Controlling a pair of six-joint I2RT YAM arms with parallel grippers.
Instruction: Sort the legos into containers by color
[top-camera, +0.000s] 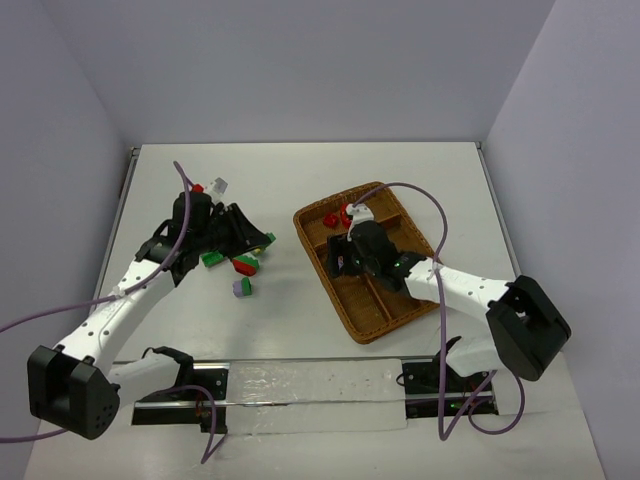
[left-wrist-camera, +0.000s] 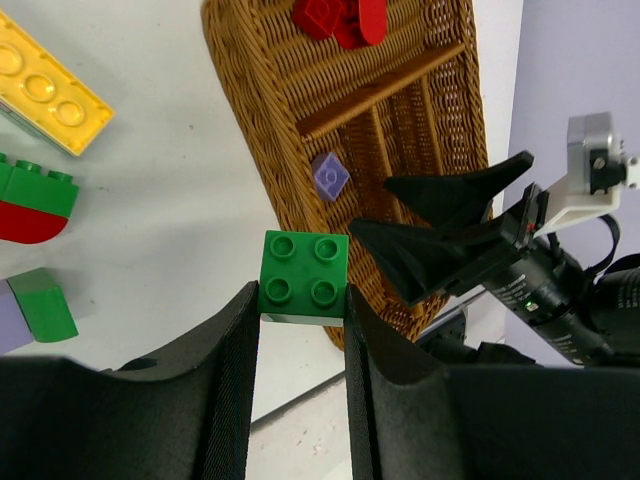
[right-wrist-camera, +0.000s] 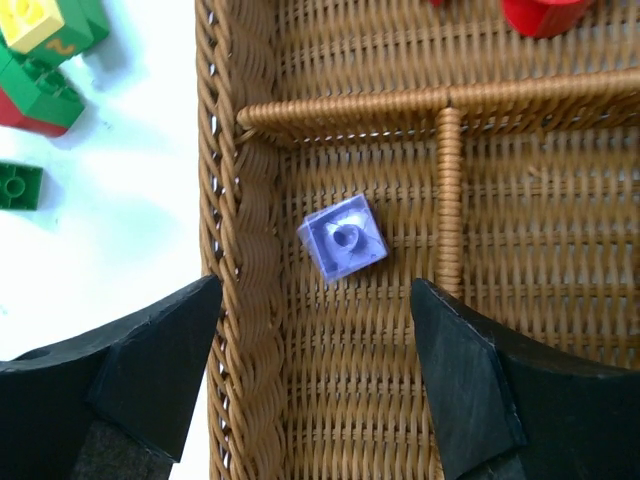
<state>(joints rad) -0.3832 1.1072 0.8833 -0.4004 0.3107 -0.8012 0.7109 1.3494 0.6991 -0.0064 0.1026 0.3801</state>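
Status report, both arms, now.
Left gripper shut on green lego. Right gripper open above wicker tray, purple lego loose inside. No obstruction seen.

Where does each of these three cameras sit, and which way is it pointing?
Top external: fixed above and behind the robot, looking down on the table; left arm, right arm and the wicker tray show.
Left wrist: on the left arm, looking past the left gripper, shut on a green brick, toward the tray and the right gripper.
Right wrist: on the right arm, looking straight down into the tray; its open fingers show.
Shared: both wrist views show the purple brick in the tray.
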